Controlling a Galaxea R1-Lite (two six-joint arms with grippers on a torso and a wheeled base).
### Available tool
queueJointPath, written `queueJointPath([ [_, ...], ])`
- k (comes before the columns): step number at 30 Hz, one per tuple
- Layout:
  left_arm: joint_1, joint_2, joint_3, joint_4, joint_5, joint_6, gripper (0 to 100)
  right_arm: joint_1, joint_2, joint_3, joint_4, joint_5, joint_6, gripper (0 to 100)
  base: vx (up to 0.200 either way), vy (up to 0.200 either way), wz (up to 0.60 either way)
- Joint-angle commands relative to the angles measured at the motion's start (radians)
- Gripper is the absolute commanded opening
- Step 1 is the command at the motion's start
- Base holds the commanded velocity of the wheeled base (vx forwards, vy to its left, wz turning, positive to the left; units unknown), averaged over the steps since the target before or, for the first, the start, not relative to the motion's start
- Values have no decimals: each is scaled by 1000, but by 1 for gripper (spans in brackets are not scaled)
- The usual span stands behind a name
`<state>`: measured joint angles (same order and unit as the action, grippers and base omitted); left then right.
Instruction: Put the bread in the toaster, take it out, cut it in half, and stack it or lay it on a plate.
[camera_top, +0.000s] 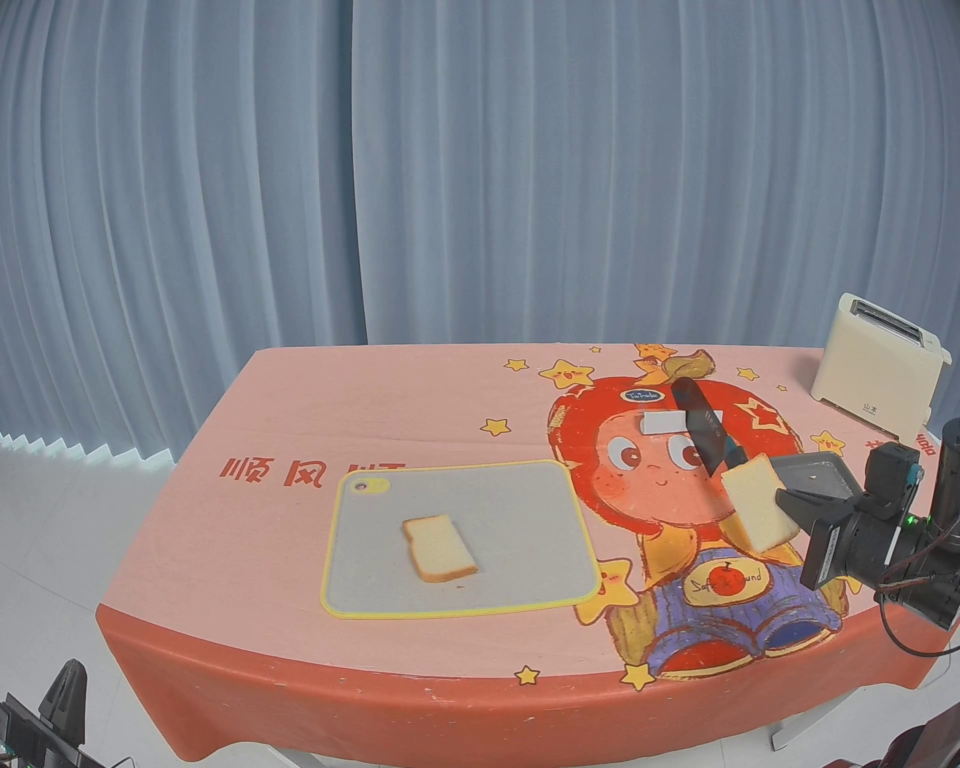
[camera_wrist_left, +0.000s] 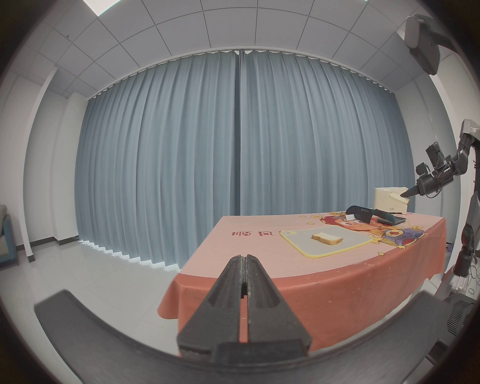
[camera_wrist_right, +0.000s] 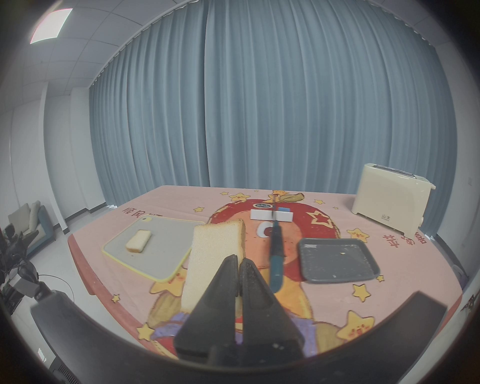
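At the right edge of the head view the right gripper (camera_top: 788, 498) clamps a bread slice (camera_top: 758, 505) beside the gray tray (camera_top: 832, 468), and the left gripper (camera_wrist_left: 245, 261) is closed and empty

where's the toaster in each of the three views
Head view: toaster at the far right corner of the table, beyond the grey tray.
Left wrist view: toaster at the table's far end, past the cutting board.
Right wrist view: toaster at the far corner, beyond the grey tray.
Shared landmark: the yellow-rimmed cutting board.
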<state>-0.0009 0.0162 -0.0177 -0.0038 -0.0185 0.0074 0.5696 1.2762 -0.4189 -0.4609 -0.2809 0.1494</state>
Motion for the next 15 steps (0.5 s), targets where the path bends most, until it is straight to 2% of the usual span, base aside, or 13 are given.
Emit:
queueJointPath([
  [1,1,-16,18,-1,0,-1,0,-28,9,-1,1,0,3,0,0,-200,0],
  [5,1,-16,18,-1,0,0,0,-74,20,-9,-4,3,3,0,0,-200,0],
  [9,1,-16,18,-1,-1,0,0,-86,31,-17,-4,15,4,0,0,0,0],
  [12,1,-16,18,-1,-1,0,0,-145,51,-34,-4,28,3,0,0,0,0],
  [15,1,-16,18,-1,-1,0,0,-181,72,-50,-2,63,3,0,0,0,0],
])
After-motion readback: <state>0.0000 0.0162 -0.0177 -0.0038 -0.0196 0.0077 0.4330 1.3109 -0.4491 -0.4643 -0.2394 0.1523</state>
